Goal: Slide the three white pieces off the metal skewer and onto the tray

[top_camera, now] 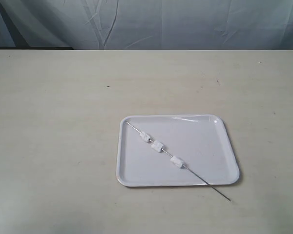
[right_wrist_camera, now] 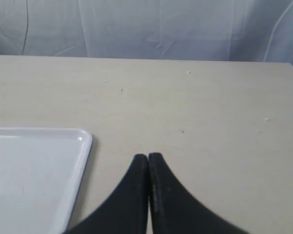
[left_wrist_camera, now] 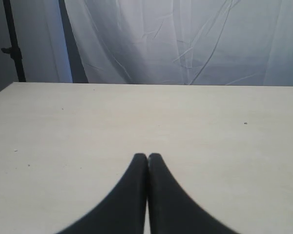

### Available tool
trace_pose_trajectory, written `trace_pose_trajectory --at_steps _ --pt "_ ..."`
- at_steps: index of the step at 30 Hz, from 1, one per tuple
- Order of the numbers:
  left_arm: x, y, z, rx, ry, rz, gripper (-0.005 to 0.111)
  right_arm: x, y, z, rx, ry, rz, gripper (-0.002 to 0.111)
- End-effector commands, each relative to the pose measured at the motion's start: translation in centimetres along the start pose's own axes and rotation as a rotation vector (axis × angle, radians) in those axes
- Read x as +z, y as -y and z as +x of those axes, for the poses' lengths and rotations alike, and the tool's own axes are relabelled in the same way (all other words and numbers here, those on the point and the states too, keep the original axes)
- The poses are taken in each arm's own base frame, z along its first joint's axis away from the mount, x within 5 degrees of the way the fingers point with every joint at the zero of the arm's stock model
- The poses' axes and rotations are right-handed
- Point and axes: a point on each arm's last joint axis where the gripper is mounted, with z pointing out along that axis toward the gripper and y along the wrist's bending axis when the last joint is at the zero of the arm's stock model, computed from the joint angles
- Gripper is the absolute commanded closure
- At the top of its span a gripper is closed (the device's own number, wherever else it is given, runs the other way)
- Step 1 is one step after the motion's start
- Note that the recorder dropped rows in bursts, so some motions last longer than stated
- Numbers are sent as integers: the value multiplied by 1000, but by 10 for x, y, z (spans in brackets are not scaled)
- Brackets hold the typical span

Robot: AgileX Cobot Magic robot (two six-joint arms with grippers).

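In the exterior view the white tray [top_camera: 205, 134] lies on the table right of centre. The metal skewer [top_camera: 212, 187] rests diagonally across it, its tip sticking out past the tray's near right corner. Three white pieces are threaded on it: one [top_camera: 144, 136], a second [top_camera: 157, 146] and a third [top_camera: 177, 162]. Neither gripper shows in that view. My left gripper [left_wrist_camera: 147, 157] is shut and empty over bare table. My right gripper [right_wrist_camera: 148, 157] is shut and empty beside a corner of the tray [right_wrist_camera: 80, 146]; the skewer is out of that view.
The pale table [top_camera: 53, 136] stretches wide on all sides of the tray. A wrinkled white backdrop [top_camera: 185, 22] hangs behind its far edge. A dark stand pole [left_wrist_camera: 12, 44] rises beyond the table in the left wrist view.
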Motion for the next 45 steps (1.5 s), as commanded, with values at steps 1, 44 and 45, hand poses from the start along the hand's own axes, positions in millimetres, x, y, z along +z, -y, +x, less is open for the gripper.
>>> trace_pose_trajectory --at_steps 1,44,45 --pt "-1 0 -9 51 113 -3 107 -3 1 -21 -8 235 17 108" --pt "-39 12 -76 -141 925 223 107 -62 1 -98 29 1152 -16 108" --pt "-39 11 -76 -144 913 220 107 -60 0 -100 45 1100 -42 108"
